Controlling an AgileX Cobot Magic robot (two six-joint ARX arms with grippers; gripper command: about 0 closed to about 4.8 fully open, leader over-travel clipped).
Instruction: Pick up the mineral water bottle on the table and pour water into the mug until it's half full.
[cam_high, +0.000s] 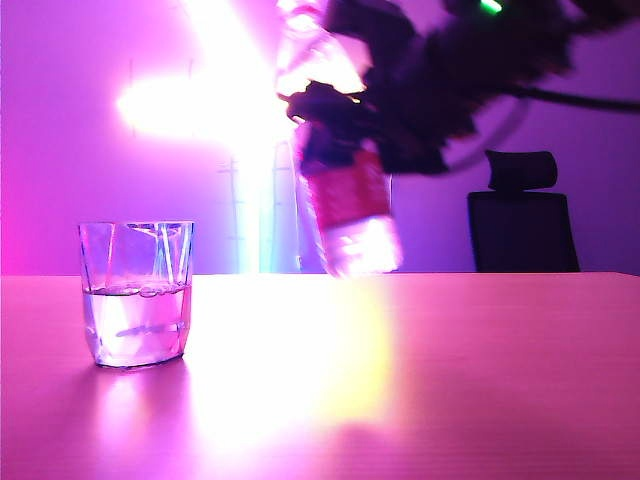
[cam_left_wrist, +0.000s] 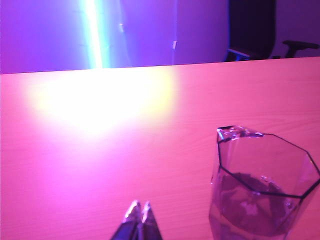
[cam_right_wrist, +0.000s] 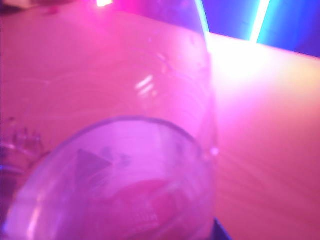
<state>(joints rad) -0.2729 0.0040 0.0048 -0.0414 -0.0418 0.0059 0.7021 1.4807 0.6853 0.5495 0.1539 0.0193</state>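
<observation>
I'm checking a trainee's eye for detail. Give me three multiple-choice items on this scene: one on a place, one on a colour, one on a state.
1. Where is the mineral water bottle?
A. Standing on the table
B. Held above the table by the right gripper
C. Lying beside the mug

2. What colour is the bottle's label?
A. Red
B. Green
C. Black

3. How do the left gripper's fingers stand?
A. Wide apart
C. Clamped on the mug
B. Together, holding nothing

Answers:
1 B: the exterior view shows the right gripper around the bottle, its base clear of the table.
2 A: a red band shows below the grip.
3 B: the left wrist view shows the left gripper tips meeting, beside the mug, which holds water.
</observation>
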